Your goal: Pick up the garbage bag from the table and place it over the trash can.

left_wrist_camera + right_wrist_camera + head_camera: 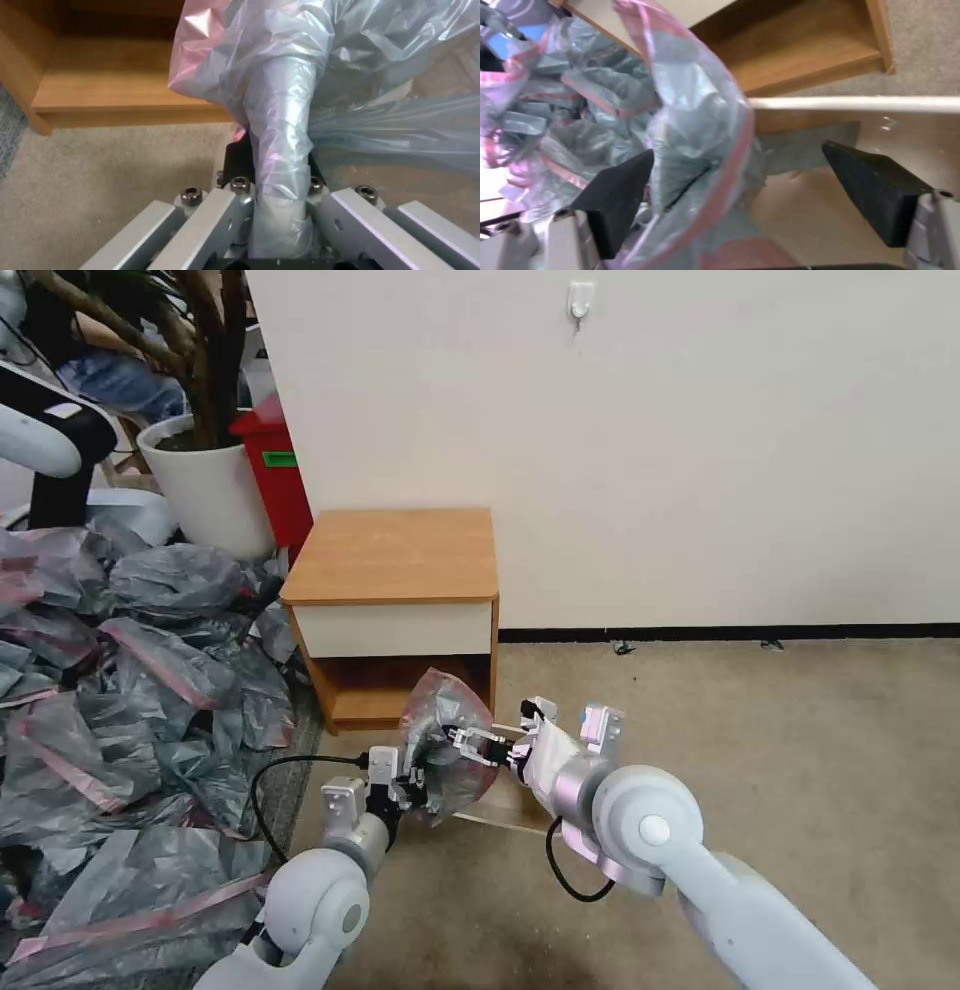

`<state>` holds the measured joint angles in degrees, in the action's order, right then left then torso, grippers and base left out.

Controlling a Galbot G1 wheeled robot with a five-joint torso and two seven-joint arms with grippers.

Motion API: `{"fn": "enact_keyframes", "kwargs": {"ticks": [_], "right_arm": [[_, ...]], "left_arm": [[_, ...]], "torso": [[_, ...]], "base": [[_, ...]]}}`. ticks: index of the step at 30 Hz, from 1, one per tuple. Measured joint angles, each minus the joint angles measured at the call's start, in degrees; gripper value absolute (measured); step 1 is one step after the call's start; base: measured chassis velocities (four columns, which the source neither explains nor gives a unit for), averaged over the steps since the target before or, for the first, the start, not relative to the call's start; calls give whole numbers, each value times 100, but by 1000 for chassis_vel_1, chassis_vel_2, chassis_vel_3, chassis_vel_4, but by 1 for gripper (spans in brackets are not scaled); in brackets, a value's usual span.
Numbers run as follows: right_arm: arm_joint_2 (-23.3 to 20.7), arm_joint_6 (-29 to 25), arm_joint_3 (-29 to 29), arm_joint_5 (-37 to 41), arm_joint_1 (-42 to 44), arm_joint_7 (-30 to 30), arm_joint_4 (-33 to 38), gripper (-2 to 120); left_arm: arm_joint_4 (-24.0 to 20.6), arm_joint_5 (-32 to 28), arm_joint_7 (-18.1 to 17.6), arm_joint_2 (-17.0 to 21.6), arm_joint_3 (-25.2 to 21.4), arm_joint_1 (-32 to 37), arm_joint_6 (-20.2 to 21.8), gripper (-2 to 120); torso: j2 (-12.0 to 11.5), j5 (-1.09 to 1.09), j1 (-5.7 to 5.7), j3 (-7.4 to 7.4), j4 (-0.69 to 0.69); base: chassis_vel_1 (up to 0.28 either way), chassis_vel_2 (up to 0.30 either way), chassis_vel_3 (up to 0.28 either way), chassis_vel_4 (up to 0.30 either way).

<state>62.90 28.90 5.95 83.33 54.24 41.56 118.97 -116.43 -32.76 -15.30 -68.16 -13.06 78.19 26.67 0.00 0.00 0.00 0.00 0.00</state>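
The garbage bag (447,748) hangs in the air before the nightstand's (395,610) open shelf, above the trash can (500,815). The left gripper (412,782) has its jaws clamped on a twisted fold; the right gripper (482,743) has wide jaws, the rim between them.

The left gripper (280,176) is clamped on a twisted grey fold of the garbage bag (320,75), whose pink-edged film balloons out beyond it. Behind the bag sits the open lower shelf of the table (110,90), standing on beige carpet (100,180).
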Motion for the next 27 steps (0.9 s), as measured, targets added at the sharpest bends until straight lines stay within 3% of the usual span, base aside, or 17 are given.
{"fn": "enact_keyframes", "kwargs": {"ticks": [12, 15, 16, 23, 27], "right_arm": [[23, 11, 26, -118, -22, 25, -57, 52], [29, 27, 23, -128, 8, 7, -33, 35], [29, 27, 23, -128, 8, 7, -33, 35], [57, 50, 29, -155, 12, -23, -15, 6], [65, 39, 29, -198, 45, -39, 1, 0]], "left_arm": [[-26, -8, -1, 49, 4, 4, -8, 3], [-37, -11, -7, 51, 5, 7, -8, 3], [-37, -11, -7, 51, 5, 7, -8, 3], [-73, -13, -17, 41, -4, 66, -11, 3], [-78, -11, -19, 33, -14, 96, -17, 3]], "torso": [[0, 0, 0, 0, 0], [0, 0, 0, 0, 0], [0, 0, 0, 0, 0], [0, 0, 0, 0, 0], [0, 0, 0, 0, 0]], "base": [[0, 0, 0, 0], [0, 0, 0, 0], [0, 0, 0, 0], [0, 0, 0, 0], [0, 0, 0, 0]]}}
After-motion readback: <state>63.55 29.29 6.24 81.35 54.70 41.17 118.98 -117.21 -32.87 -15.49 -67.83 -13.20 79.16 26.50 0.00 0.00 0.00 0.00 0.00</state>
